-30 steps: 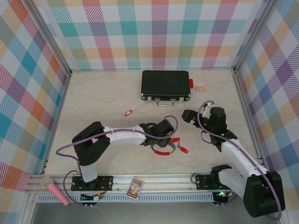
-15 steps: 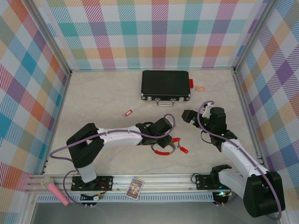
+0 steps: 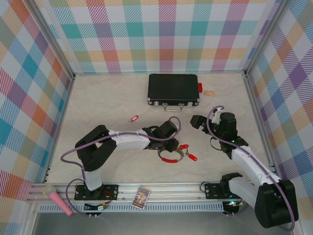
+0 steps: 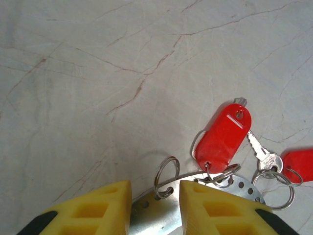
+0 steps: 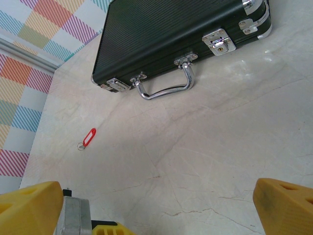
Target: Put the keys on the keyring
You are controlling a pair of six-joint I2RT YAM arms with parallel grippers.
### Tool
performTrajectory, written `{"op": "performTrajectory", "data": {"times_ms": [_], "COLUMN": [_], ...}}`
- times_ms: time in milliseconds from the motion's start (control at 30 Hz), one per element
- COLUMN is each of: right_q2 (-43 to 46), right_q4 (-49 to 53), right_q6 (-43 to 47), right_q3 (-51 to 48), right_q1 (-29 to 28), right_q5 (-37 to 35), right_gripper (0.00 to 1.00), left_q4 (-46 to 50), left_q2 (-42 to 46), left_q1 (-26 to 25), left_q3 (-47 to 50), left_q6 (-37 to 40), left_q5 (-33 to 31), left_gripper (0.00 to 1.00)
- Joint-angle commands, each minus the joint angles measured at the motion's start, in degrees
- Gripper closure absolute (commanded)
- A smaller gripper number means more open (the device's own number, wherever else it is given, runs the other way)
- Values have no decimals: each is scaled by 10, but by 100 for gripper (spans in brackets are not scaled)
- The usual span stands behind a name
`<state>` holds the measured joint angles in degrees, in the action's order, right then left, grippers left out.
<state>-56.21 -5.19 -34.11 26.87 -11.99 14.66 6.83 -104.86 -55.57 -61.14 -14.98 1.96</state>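
Finds left gripper (image 4: 155,210) closing around the perforated metal plate of the keyring (image 3: 170,157), low at the centre of the table (image 3: 107,98). Notes two keys (image 4: 224,135) with red tags, their small split rings overlapping that plate's edge. Locates a third key (image 3: 133,118) well apart, nearer the black case (image 3: 173,89). Records right gripper (image 5: 157,196) spread wide, holding nothing, facing the case.

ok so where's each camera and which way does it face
top external: above and behind the bases, looking down at the table; both arms whole, left claw on the keyring, right claw open.
left wrist: on the left arm, aimed down at the keyring; yellow fingers flank its metal strip.
right wrist: low, facing the black case; fingertips wide apart.
shared: top and right wrist both show the case and loose red-tagged key.
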Motion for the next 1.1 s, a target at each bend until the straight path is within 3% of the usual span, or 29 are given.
{"op": "performTrajectory", "data": {"times_ms": [0,500,733,800,1067], "right_q2": [0,-3,-2,0,21], "right_q4": [-21,-22,-20,-20,-51], "right_q6": [-6,-7,-8,-9,-7], "right_q3": [-5,-5,-6,-5,-13], "right_q1": [-3,-3,-3,-3,-5], "right_q5": [11,11,13,13,51], "right_gripper": [1,1,1,1,1], "left_q4": [-14,-15,-14,-11,6], "left_q2": [-13,-28,-21,-13,69], "left_q1": [7,7,7,7,7], "left_q3": [3,-3,-4,-4,8], "left_q6": [-7,-7,-7,-7,18], "left_q5": [18,39,38,32,-41], "left_gripper": [70,78,94,100,100]}}
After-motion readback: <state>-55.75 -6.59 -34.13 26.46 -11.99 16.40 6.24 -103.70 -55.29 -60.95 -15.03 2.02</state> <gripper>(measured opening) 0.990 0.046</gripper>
